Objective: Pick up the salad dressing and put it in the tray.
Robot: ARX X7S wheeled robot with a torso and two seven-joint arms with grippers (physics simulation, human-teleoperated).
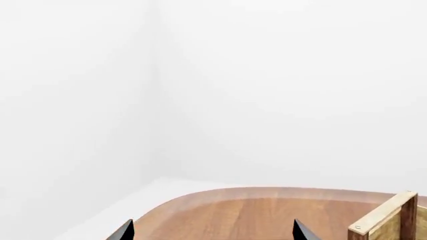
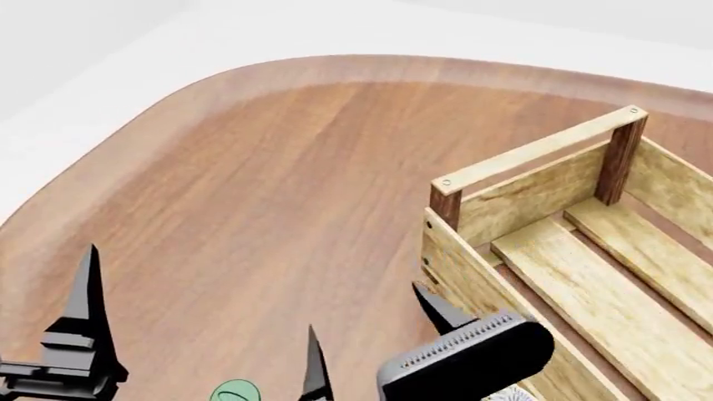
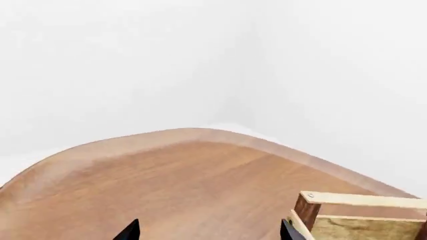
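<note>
Green cap of the salad dressing [image 2: 235, 391] peeks in at the bottom edge of the head view, between my two tools, so right is the nearer arm. My left tool [image 2: 203, 313] hangs spread wide, holding nothing; the cap sits low to its right, closer to me than the tips. Bottle body is cut off, so I only guess it stands upright with its long axis vertical. Both wrist views miss the bottle and show just bench, wall, tool tips and a corner of the tray.

My right tool [image 2: 429, 299] shows one dark finger and a ribbed pad just beside the near wall of the tray [image 2: 535, 194]; tips sit apart in the right wrist view, so it reads open and empty too.

Tray lies to the right and farther out, with wooden slats, dark corner posts and nothing visible inside. Bare wooden bench [image 2: 267, 184] in between. On the carry to the tray, the near wall stands in the way. A patterned scrap shows under the right tool; cannot identify it.
</note>
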